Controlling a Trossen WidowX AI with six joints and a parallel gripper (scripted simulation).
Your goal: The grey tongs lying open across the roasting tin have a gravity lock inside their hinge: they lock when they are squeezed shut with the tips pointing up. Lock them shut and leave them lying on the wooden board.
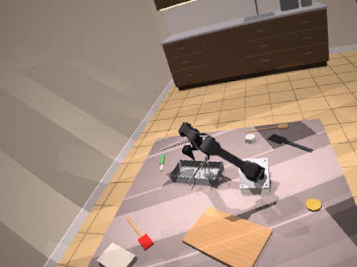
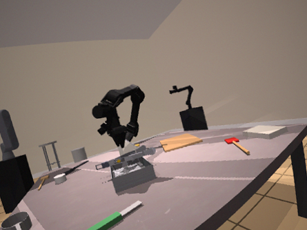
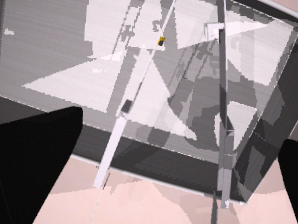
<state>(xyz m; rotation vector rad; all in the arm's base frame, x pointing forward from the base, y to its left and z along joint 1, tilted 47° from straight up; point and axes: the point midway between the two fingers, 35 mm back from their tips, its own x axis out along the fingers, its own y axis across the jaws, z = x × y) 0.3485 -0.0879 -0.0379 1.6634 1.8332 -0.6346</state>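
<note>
Brown kitchen cabinets (image 1: 226, 59) stand behind the worktop (image 1: 160, 223) (image 2: 200, 198) (image 3: 150, 202) in the top view. The grey tongs (image 1: 198, 173) (image 2: 133, 156) (image 3: 227, 150) lie spread across the roasting tin (image 1: 195, 181) (image 2: 136, 179) (image 3: 150, 161), well apart from the wooden board (image 1: 228, 239) (image 2: 181, 142). Above the tin, the gripper (image 1: 194, 157) (image 2: 125, 144) (image 3: 185, 133) points downward, its fingers wide apart with nothing between them.

The wrist view shows the two tong arms separately, their ends reaching past the tin's wall; the exterior view runs them together but shows them lying over the rim. Only the exterior view shows a black pedestal (image 2: 193, 119) with another arm, beyond the tin.

From the top, the red-headed tool (image 1: 146, 241) (image 2: 235, 140) and pale block (image 1: 116, 260) (image 2: 265, 131) sit below and left of the tin, the block near the worktop's edge. A broad stretch separates tin and red-headed tool; the gap between tin and board is narrower. The green-handled tool (image 1: 162, 160) (image 2: 100, 227) lies on the tin's upper left.
</note>
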